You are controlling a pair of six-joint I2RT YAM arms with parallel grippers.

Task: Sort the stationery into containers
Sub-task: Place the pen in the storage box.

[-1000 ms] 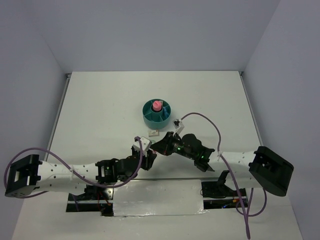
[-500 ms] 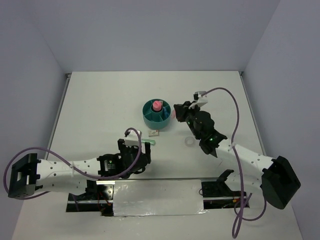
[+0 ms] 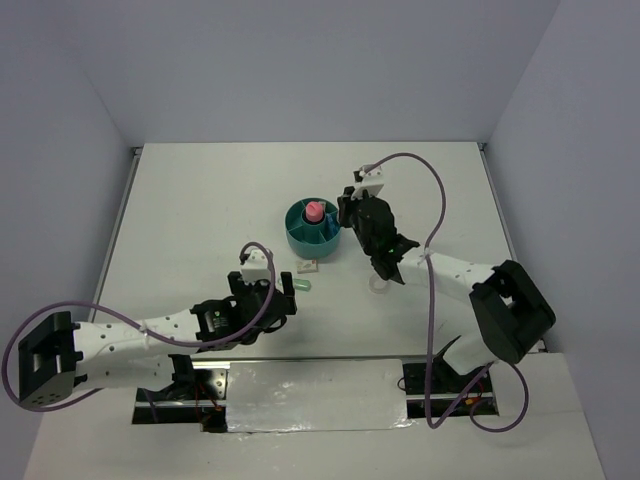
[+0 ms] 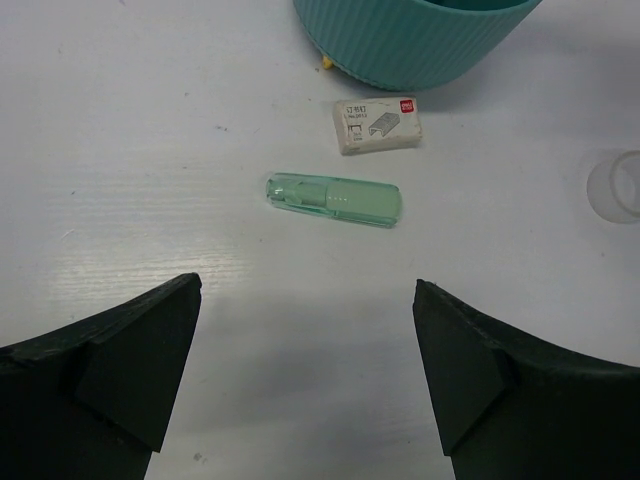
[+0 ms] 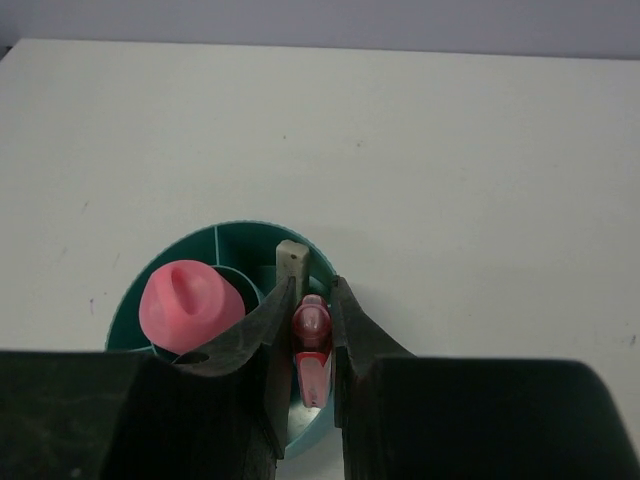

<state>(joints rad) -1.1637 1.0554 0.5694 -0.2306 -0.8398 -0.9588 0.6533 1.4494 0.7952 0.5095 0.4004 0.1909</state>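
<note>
Teal organiser (image 3: 313,240) stood mid-table, pink tube (image 3: 314,211) upright in its cup. My right claw (image 5: 312,290) pinched a pink capsule (image 5: 311,325) over its ring. Green capsule (image 4: 333,200) lay flat, near-edge side.

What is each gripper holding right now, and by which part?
The right gripper pinches a pink capsule-shaped piece by its sides, above the teal organiser. The left gripper is open and holds nothing.

Bright, even, diffuse light with faint, soft shadows; the white table (image 4: 150,230) shows mild sheen; focus is sharp.
</note>
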